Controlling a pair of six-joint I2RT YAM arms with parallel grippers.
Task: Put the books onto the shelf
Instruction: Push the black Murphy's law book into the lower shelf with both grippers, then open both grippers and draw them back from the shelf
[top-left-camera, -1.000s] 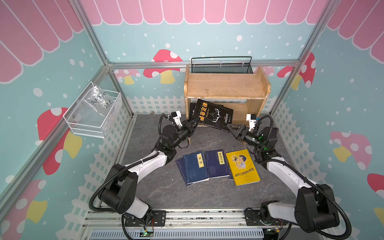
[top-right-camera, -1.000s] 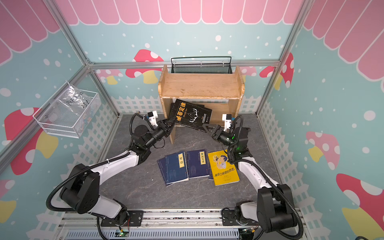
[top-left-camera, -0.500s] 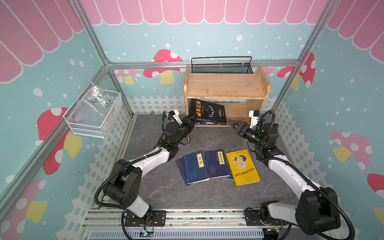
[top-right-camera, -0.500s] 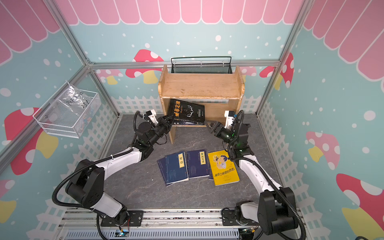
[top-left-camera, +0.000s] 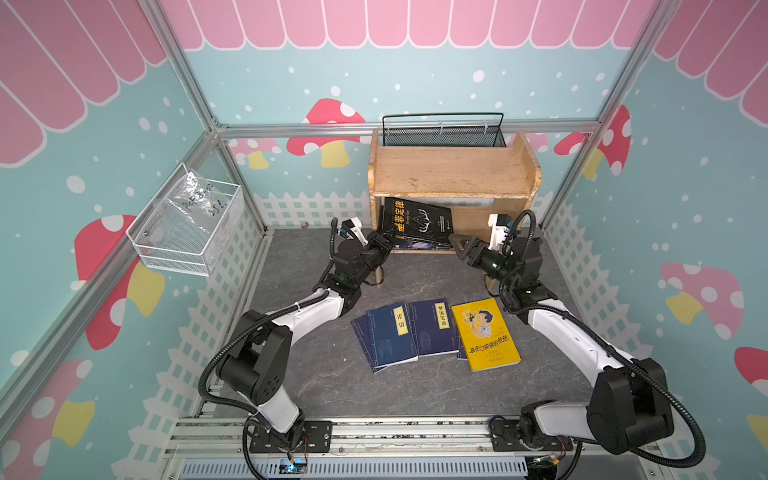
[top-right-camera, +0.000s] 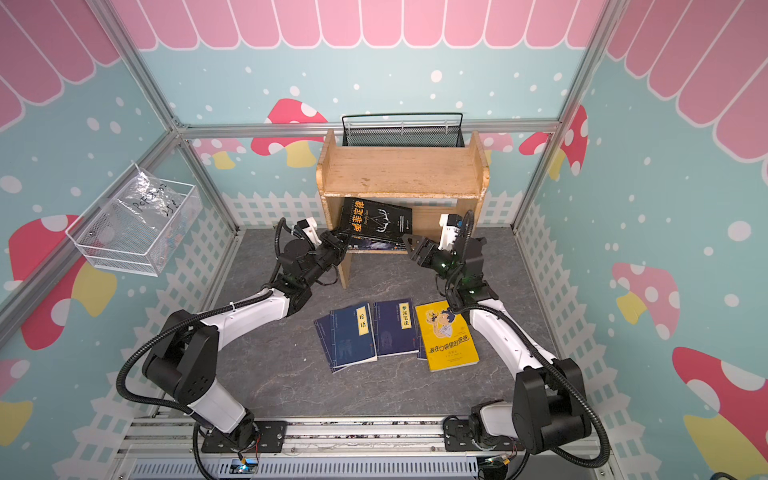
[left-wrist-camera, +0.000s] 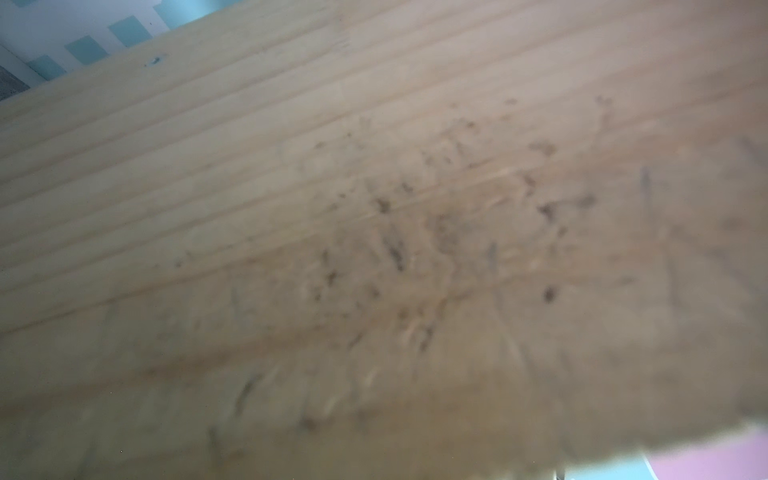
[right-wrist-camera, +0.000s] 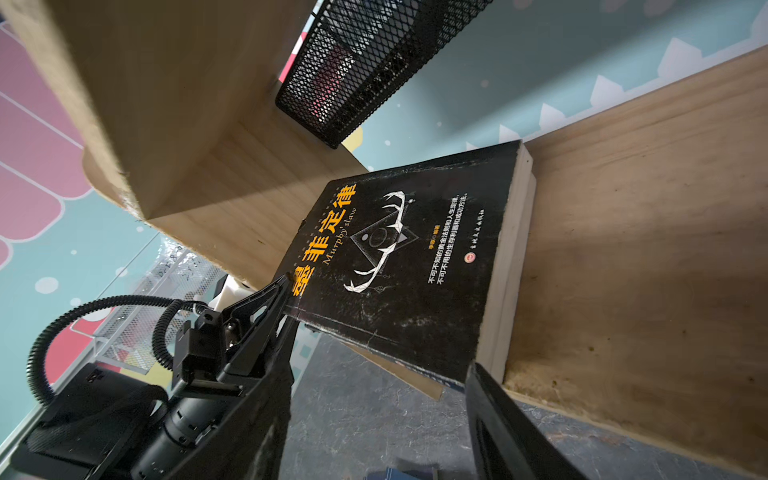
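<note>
The black antler book (top-left-camera: 417, 220) (top-right-camera: 376, 222) (right-wrist-camera: 399, 270) lies tilted in the lower tier of the wooden shelf (top-left-camera: 449, 172) (top-right-camera: 399, 170) (right-wrist-camera: 644, 249), on top of other books (top-left-camera: 419, 246). My left gripper (top-left-camera: 384, 243) (top-right-camera: 340, 240) (right-wrist-camera: 284, 291) is shut on its near left corner. My right gripper (top-left-camera: 457, 243) (top-right-camera: 409, 243) (right-wrist-camera: 378, 374) stands open at its near right corner, with nothing between the fingers. On the table lie two navy books (top-left-camera: 392, 336) (top-left-camera: 430, 328) and a yellow book (top-left-camera: 484, 332). The left wrist view shows only blurred shelf wood (left-wrist-camera: 374, 208).
A black mesh basket (top-left-camera: 442, 131) (right-wrist-camera: 374, 62) hangs behind the shelf's top tier. A white wire basket (top-left-camera: 187, 228) is fixed to the left wall. More navy covers stick out under the books on the table. White picket fencing lines the walls.
The antler book has gone from tilted in the air before the shelf down and back into the lower tier. Both grippers moved toward the shelf with it.
</note>
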